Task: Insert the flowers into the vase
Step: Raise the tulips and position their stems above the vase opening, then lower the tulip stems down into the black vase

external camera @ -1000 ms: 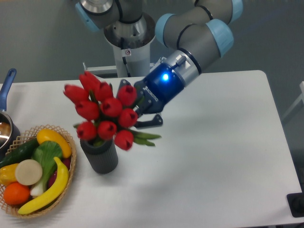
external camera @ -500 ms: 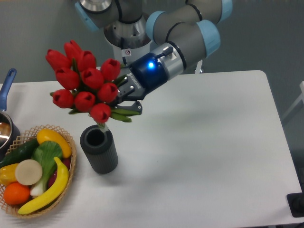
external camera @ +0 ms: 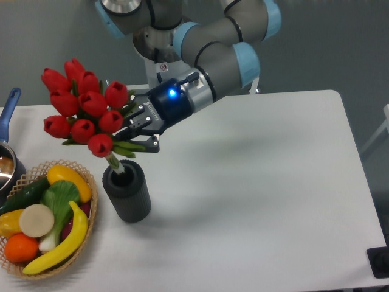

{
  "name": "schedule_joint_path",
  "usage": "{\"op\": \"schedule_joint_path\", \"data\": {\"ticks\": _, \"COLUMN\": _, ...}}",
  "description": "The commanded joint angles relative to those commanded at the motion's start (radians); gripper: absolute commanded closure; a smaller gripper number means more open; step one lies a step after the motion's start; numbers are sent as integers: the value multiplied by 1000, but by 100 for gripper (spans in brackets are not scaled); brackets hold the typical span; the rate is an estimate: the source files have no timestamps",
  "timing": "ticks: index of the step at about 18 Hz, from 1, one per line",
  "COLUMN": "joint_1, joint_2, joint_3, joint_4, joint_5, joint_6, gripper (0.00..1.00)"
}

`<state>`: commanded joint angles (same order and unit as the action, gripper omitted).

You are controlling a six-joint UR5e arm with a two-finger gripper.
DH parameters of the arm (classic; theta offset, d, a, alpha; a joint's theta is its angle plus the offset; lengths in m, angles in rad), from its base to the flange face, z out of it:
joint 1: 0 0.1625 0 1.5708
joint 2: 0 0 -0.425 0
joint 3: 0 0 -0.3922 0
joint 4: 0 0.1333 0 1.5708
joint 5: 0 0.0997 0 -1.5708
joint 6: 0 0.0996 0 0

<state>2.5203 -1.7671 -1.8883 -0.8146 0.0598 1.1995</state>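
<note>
Above the vase (external camera: 127, 191), slightly up and left of its mouth, the flowers (external camera: 82, 112) hang in the air, red buds bunched and leaning left, green leaves sticking out toward the arm. Pincer (external camera: 138, 129) is pinching the flowers at the stem bundle, up and right of the vase, fingers pressed onto the green stems; blue light on its body is lit. Stem ends point down and reach the vase mouth; tip looks just at or inside the rim, can't tell how deep. Vase stands upright on the table (external camera: 261, 182), dark grey, ribbed. Just left of the vase sits a wicker basket (external camera: 88, 234) with a banana (external camera: 61, 246), an orange (external camera: 20, 247), a cucumber (external camera: 24, 194), leafy greens and a pale round slice. Further left of the vase, at the frame edge, a metal pot (external camera: 6, 167) with a blue handle, partly cut off. Arm comes in from behind the vase, base mounted at the far table edge.
</note>
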Motion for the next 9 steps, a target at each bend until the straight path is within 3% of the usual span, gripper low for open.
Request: {"op": "schedule_joint_path", "data": {"ticks": 9, "joint_1": 2, "joint_2": -8, "joint_3": -12, "joint_4": 3, "joint_5": 2, "joint_6": 32, "gripper": 77}}
